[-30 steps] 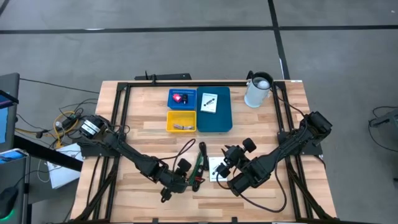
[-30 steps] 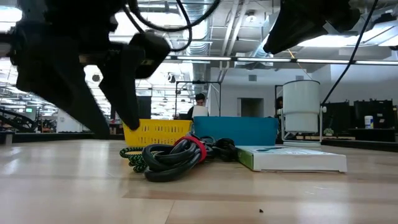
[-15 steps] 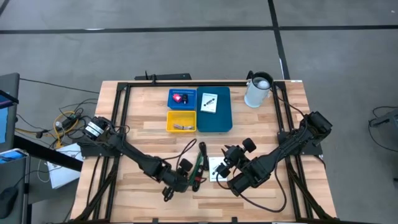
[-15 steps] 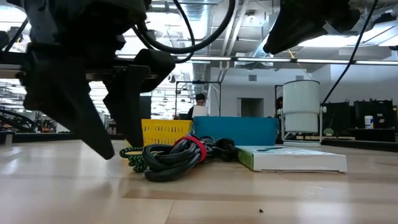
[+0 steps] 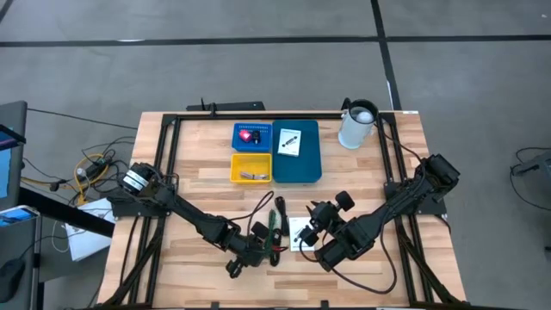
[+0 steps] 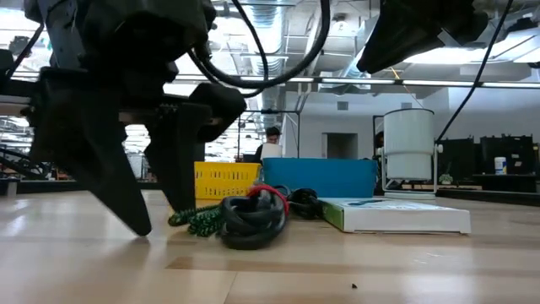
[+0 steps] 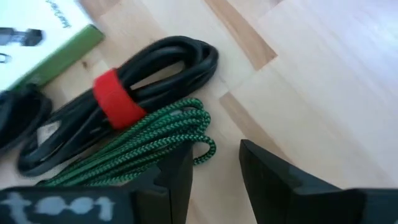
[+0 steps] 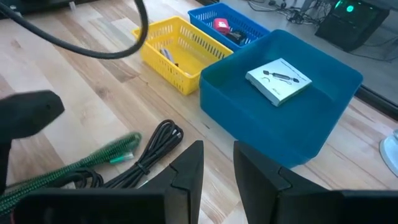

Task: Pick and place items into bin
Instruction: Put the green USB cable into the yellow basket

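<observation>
Because the left claw [image 7: 214,171] stands half open and empty beside the green cord [image 7: 134,149], closing may push it aside.

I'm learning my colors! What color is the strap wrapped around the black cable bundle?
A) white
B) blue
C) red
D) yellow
C: in the left wrist view a red strap wraps the coiled black cable, beside the green braided cable.

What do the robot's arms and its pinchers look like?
Both arms are black and jointed, with black cables looping along them. The left gripper and right gripper each have two flat, dark, blunt fingers. Pale handwritten letters on a dark surface sit near the left one's base.
</observation>
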Controlling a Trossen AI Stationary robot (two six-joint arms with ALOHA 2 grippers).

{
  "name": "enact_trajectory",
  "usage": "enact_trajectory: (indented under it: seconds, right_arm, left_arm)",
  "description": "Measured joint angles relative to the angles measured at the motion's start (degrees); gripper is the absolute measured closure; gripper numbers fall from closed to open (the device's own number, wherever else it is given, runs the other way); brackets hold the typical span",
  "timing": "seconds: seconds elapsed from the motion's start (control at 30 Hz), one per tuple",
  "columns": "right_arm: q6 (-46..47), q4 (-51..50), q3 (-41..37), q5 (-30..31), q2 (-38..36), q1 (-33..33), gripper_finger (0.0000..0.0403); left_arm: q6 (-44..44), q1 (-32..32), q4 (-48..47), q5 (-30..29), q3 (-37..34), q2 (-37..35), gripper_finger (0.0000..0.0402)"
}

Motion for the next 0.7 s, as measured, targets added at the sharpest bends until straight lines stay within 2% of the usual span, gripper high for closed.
enact_trajectory:
  seconds: [0.23,0.33,0.5,0.7]
  right_arm:
    - [-0.7,0.5,0.0,-0.2,0.0,0.0,0.0321]
    - [-0.7,0.5,0.0,-0.2,0.0,0.0,0.0321]
    - [-0.7,0.4,0.0,-0.2,0.0,0.0,0.0321]
    - [-0.7,0.4,0.0,-0.2,0.0,0.0,0.0321]
  left_arm:
    - [-0.6,1.3,0.4,3.2,0.0,0.6,0.0288]
    - [-0.6,1.4,0.3,4.0,0.0,0.6,0.0315]
    - [-0.9,1.3,0.4,4.3,0.0,0.7,0.0387]
    - [-3.0,1.3,-0.6,4.1,0.0,0.7,0.0397]
